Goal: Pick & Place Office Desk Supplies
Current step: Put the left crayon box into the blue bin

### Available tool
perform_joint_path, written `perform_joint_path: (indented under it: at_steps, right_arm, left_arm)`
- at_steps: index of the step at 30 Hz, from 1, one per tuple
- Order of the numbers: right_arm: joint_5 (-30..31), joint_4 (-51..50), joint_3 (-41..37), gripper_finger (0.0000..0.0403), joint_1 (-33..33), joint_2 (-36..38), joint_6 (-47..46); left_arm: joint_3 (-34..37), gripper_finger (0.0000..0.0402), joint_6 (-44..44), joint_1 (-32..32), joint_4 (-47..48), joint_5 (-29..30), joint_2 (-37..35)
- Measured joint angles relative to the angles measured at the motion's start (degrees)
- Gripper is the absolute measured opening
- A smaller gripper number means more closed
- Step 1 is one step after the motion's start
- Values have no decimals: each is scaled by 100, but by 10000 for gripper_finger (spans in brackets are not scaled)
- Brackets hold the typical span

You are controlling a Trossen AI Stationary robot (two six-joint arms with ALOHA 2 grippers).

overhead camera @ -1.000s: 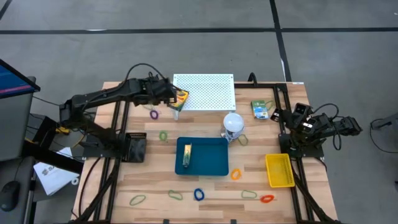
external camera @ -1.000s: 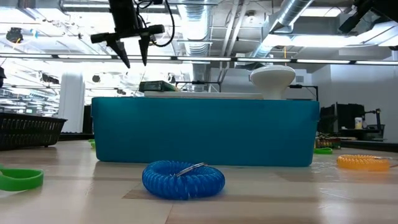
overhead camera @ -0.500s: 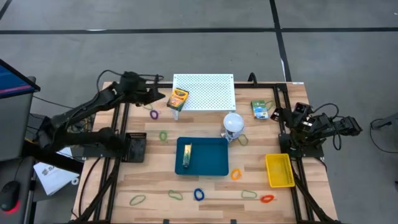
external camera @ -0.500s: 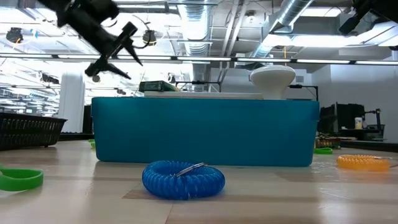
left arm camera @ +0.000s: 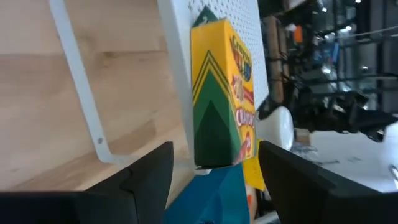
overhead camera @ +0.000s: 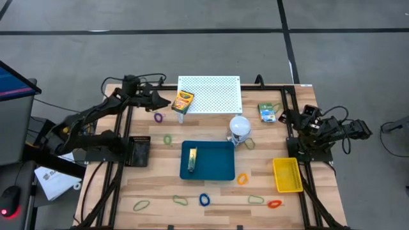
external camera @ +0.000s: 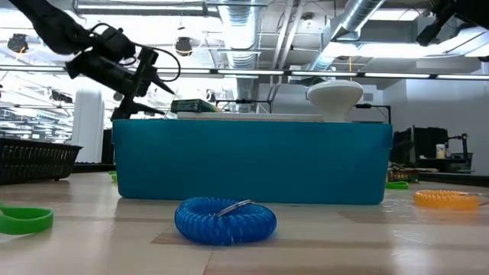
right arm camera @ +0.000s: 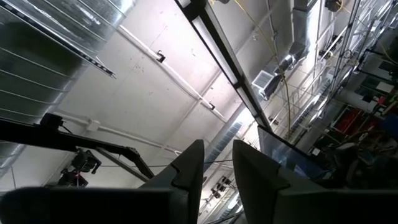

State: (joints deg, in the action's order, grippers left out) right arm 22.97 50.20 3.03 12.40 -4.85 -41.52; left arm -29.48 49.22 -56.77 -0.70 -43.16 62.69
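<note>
The white perforated board (overhead camera: 209, 94) sits upper centre of the high view, the blue tray (overhead camera: 208, 160) below it. The crayon box (overhead camera: 183, 101) stands at the board's left edge, just right of the left gripper (overhead camera: 164, 99) — the nearer arm by far. Its fingers are spread wide and hold nothing; the box's long axis runs upright between them in the wrist view. A second ago this gripper was right on the box; now it has come down a little. The right gripper (overhead camera: 285, 117) waits far right, slightly parted, empty.
</note>
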Motion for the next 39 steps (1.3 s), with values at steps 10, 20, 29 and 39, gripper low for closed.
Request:
perform_joint_path:
  at_steps: [10,20,29,39]
  right_arm:
    - [75,-55,0,83,0,-2,5]
    - [134,-217,0,83,-1,-2,-45]
    - [134,-217,0,83,-2,-2,-47]
    - [132,-222,0,83,-2,-2,-50]
  left_arm:
    - [312,231,122,11,-1468,-658,770]
    - [307,231,443,108,-2427,-923,1478]
    - [305,230,629,260,-3024,-924,1736]
    - [305,210,634,225,-3026,-1042,1734]
